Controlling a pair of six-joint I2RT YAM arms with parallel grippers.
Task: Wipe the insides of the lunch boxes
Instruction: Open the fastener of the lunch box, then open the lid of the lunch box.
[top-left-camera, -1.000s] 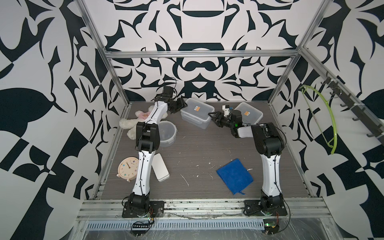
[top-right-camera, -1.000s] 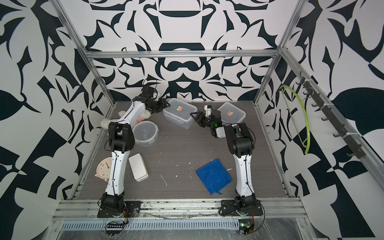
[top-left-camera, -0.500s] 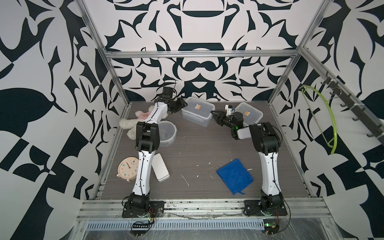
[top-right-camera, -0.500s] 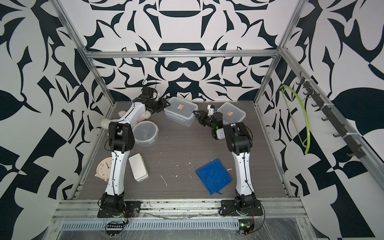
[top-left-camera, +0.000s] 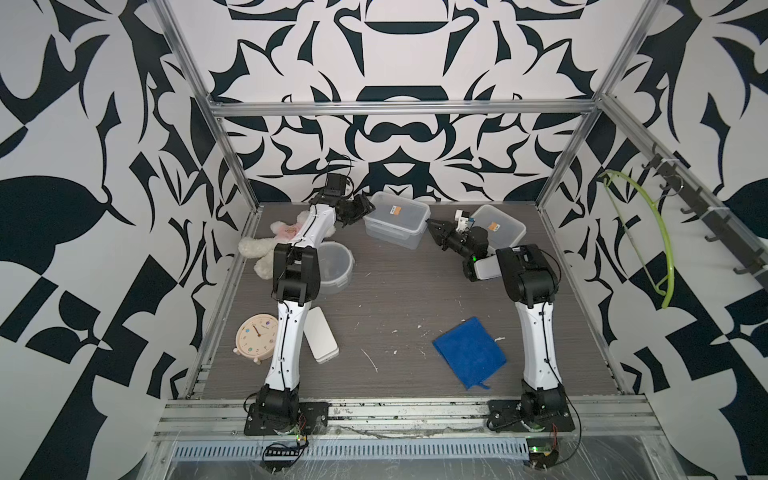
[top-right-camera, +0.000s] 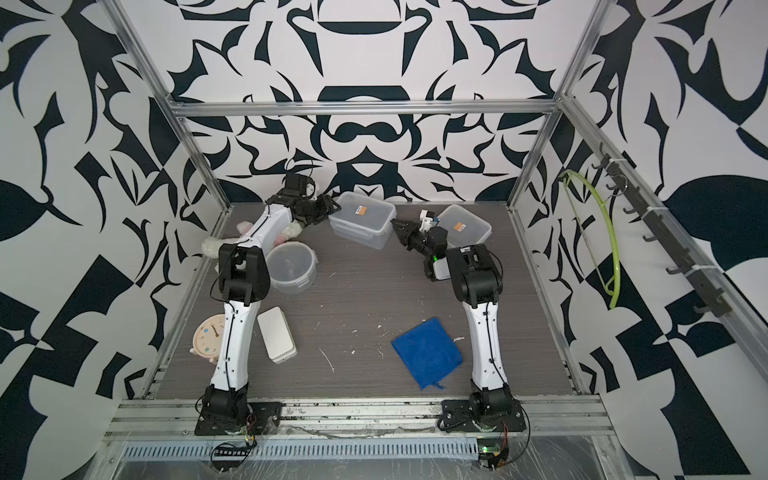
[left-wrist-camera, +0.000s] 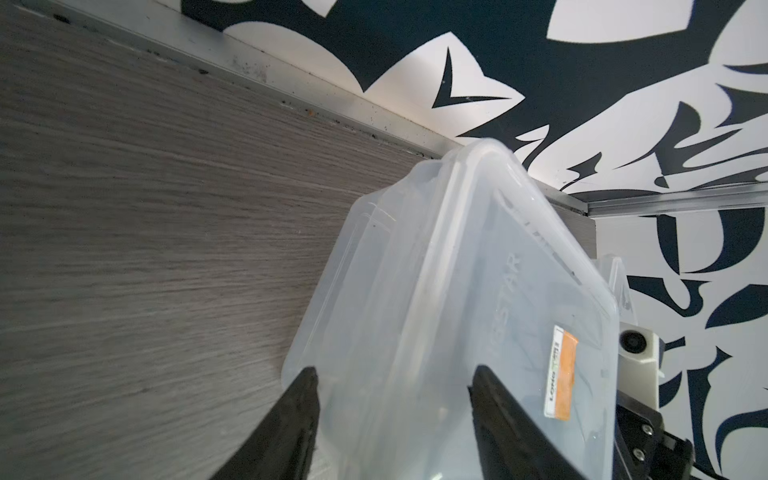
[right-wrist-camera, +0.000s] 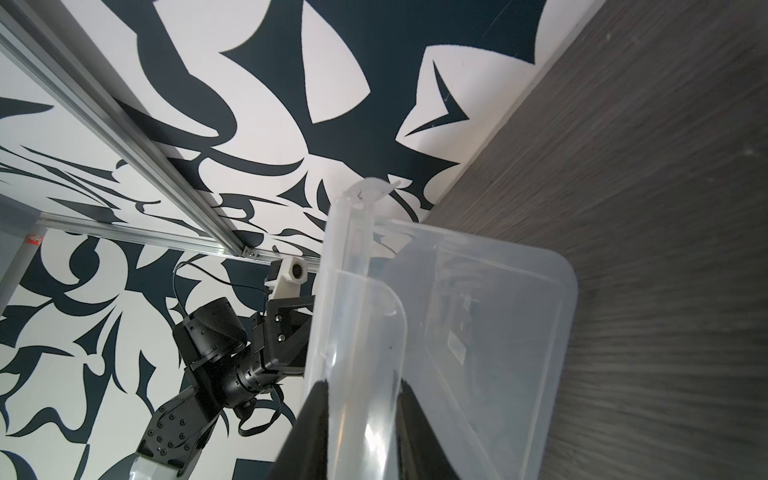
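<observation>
Left edge of the bench (top-left-camera: 395, 299) first: clock (top-left-camera: 254, 338), plush toy (top-left-camera: 259, 249) and flat white case (top-left-camera: 321, 340), none of it my business. The round lunch box (top-left-camera: 334, 266) sits just beside the elbow of the left arm (top-left-camera: 293, 266), untouched.

Now the action. The left jaws stand about half wide, straddling the left end of the middle lunch box (top-left-camera: 397, 222) at the back of the bench. One jaw is on the base side, the other over the stickered lid (left-wrist-camera: 519, 291). In the wrist view the plastic fills the gap, so I read that as a hold.

At the box's right end the right jaws are narrow, with the lid's rim between them. It looks pinched, though I can't swear the grip is seated.

So the step, as I judge it, is getting this lid off. I want the left side firm but not crushing, because thin clear plastic will bow. The right side should peel up and away from the base, hinging the lid rather than dragging the whole box. One clip flap (right-wrist-camera: 368, 189) stands out from the lid's edge, and I'd check the other clips are free before pulling.

Further right, the second rectangular lunch box (top-left-camera: 500, 226) waits lidded, near the right arm (top-left-camera: 525, 274). The blue cloth (top-left-camera: 469, 352) lies well apart at the front, so no wiping yet.
</observation>
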